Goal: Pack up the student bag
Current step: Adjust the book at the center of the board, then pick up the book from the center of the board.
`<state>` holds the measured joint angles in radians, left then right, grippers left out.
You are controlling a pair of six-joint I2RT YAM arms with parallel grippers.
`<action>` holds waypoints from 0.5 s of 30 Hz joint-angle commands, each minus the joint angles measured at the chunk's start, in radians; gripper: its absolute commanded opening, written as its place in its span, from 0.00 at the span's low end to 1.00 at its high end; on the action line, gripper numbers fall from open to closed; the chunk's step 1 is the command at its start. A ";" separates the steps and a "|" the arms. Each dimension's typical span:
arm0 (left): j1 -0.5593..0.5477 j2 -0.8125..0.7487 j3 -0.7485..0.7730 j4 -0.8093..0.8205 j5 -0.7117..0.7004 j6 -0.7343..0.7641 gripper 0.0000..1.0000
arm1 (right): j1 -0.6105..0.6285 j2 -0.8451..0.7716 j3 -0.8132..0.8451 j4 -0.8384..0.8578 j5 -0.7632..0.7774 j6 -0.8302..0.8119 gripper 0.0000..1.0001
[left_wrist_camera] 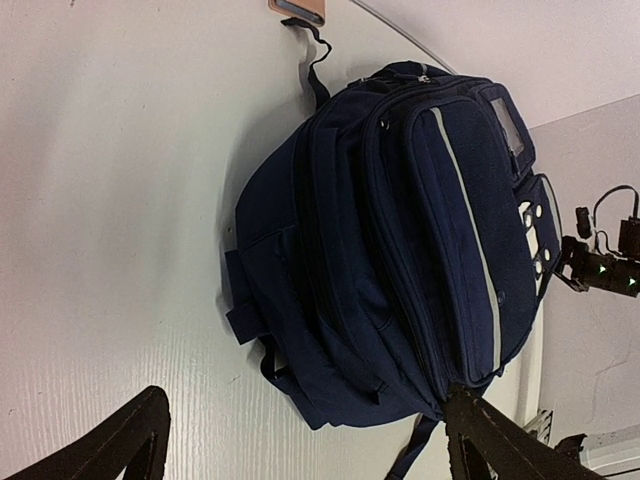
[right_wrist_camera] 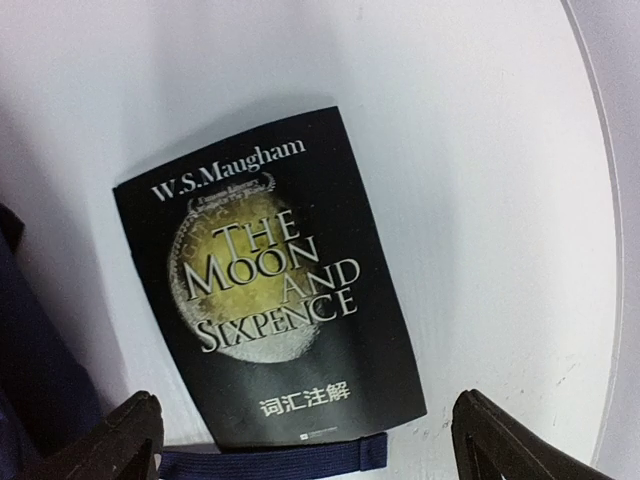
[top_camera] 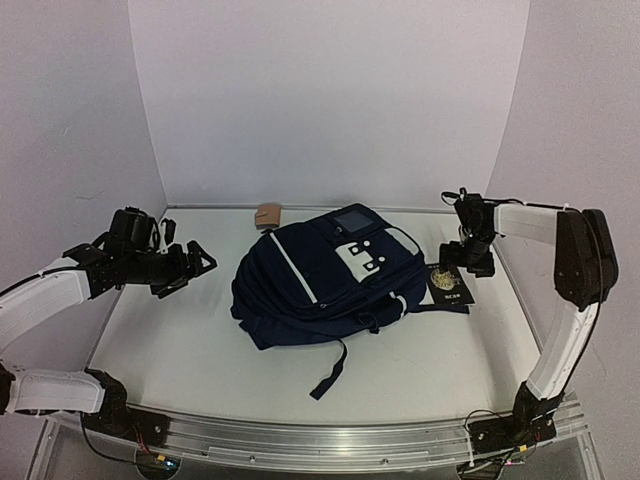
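The left gripper (top_camera: 193,268) is held above the table (top_camera: 170,350) with its fingers (left_wrist_camera: 120,440) spread wide, and nothing is gripped between them. The student bag (top_camera: 320,275) is laid flat on the table ahead of these fingers, clear of the tips, with its white-piped front panel turned up. A small tan object (top_camera: 268,213) is seen beyond the bag's far end, near a strap.

The right gripper (top_camera: 467,262) is pointed downward, with its fingers (right_wrist_camera: 500,440) likewise set wide and empty. A black book (right_wrist_camera: 265,290), titled "The Moon and Sixpence", is laid flat below and between them. A navy strap (right_wrist_camera: 275,458) is laid along the book's edge nearest the fingertips. The bag is located just beside the book.
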<state>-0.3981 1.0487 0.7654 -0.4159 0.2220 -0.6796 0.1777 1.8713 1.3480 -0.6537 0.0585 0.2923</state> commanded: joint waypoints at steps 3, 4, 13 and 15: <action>0.005 -0.033 0.044 -0.022 -0.027 0.013 0.95 | -0.011 0.128 0.067 -0.003 -0.099 -0.145 0.98; 0.005 -0.039 0.042 -0.025 -0.030 0.013 0.95 | -0.011 0.134 0.070 -0.001 -0.101 -0.155 0.98; 0.005 -0.048 0.032 -0.019 -0.028 0.005 0.95 | -0.011 0.200 0.088 0.003 -0.087 -0.158 0.98; 0.005 -0.047 0.038 -0.026 -0.030 0.010 0.96 | -0.012 0.211 0.089 0.003 -0.058 -0.155 0.98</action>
<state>-0.3981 1.0119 0.7654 -0.4297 0.2054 -0.6800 0.1627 2.0466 1.4101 -0.6452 -0.0352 0.1501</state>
